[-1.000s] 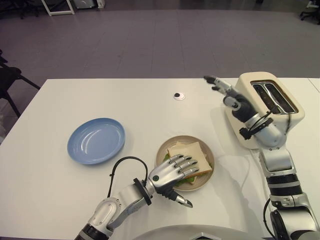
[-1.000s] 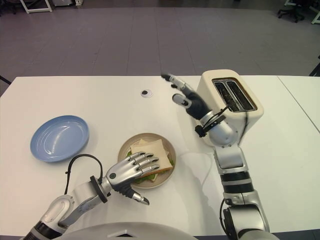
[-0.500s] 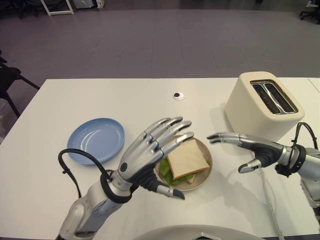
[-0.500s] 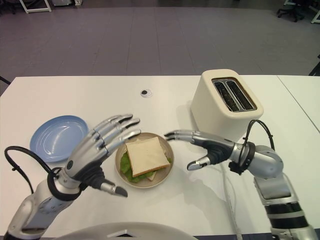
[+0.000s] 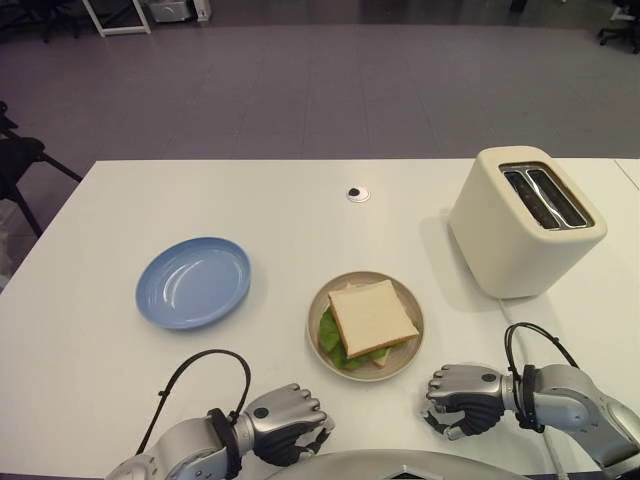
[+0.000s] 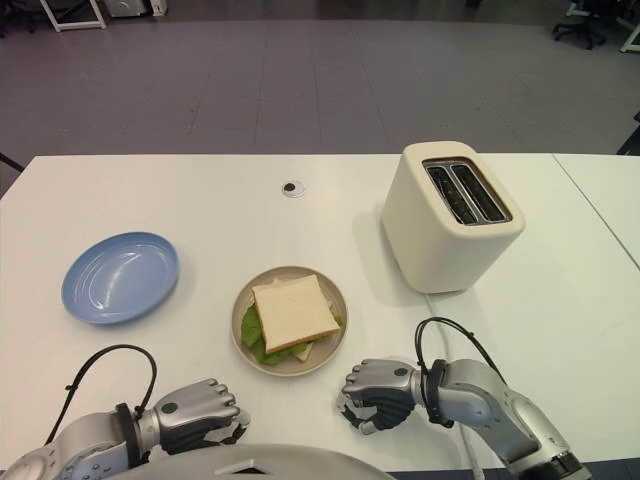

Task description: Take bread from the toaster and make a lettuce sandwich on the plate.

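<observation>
A sandwich [image 5: 372, 317] of white bread with green lettuce sticking out at its left lies on the beige plate [image 5: 412, 345] in the middle of the table. The cream toaster [image 5: 520, 222] stands at the right, both slots looking empty. My left hand [image 5: 285, 436] rests at the near edge, left of the plate, fingers curled into a fist with nothing in it. At the near right my right hand [image 5: 463, 398] is likewise curled and holds nothing. Both hands are clear of the plate.
An empty blue plate [image 5: 193, 281] sits at the left. A small black and white disc [image 5: 357, 192] lies near the table's far side. A white cord [image 6: 470, 462] runs along the table past my right wrist.
Both hands have pulled back from beside the sandwich plate to the table's near edge and curled from spread open into fists. The sandwich stays on the plate.
</observation>
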